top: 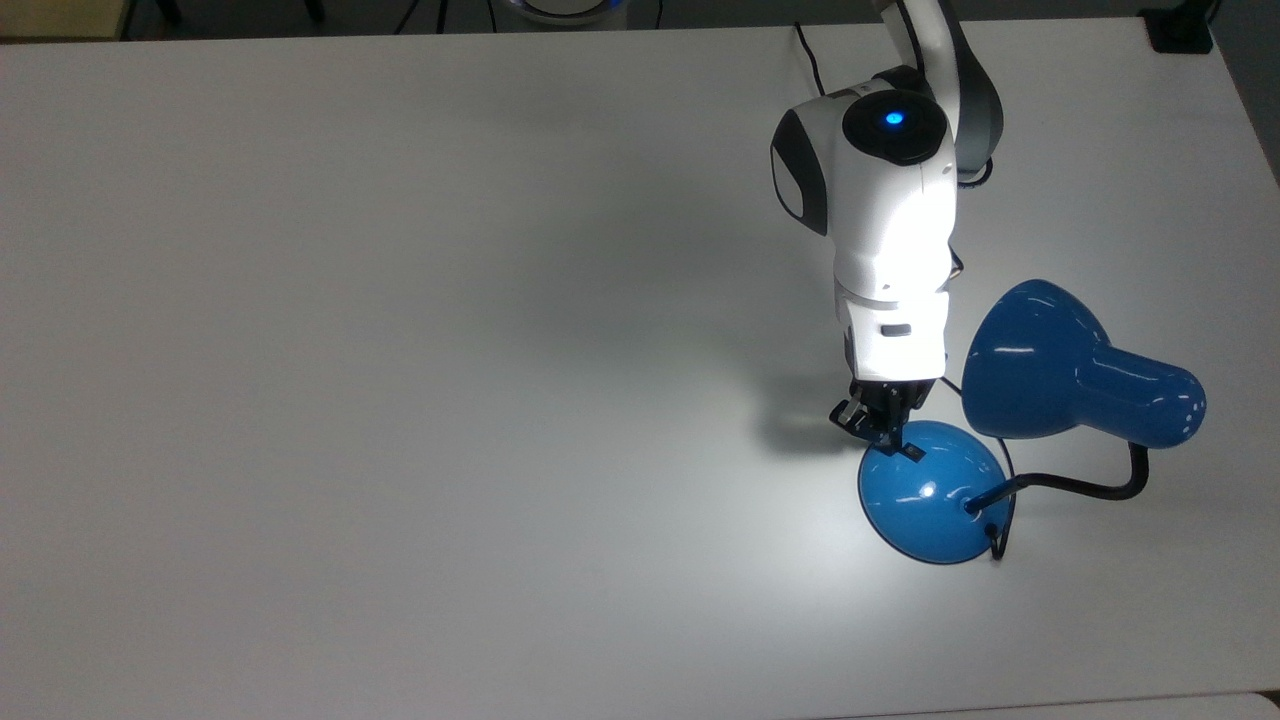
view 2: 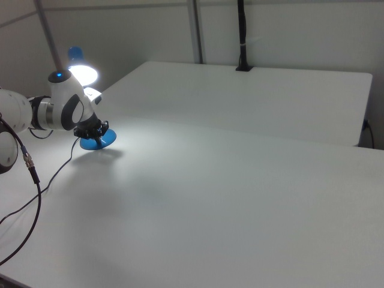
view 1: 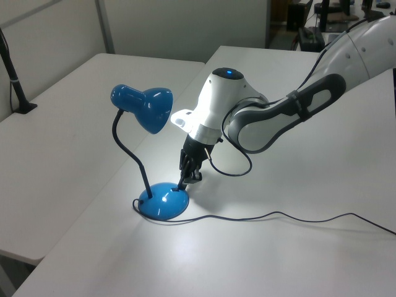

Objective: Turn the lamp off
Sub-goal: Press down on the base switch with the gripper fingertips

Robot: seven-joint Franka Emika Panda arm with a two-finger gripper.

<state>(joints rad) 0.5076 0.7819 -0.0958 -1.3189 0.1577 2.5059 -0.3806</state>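
A wide white table [top: 400,400] is filling most of the top view, its matte surface catching a bright pool of light toward the top view's right. In the left view, a second white table [view 1: 68,117] is sitting just beside the first, a narrow seam running between them. A black post [view 1: 13,77] is standing clamped at that table's far edge at the left view's left. In the right view, a black pole [view 2: 241,36] is rising from the far table edge, with pale partition walls [view 2: 288,33] standing behind.
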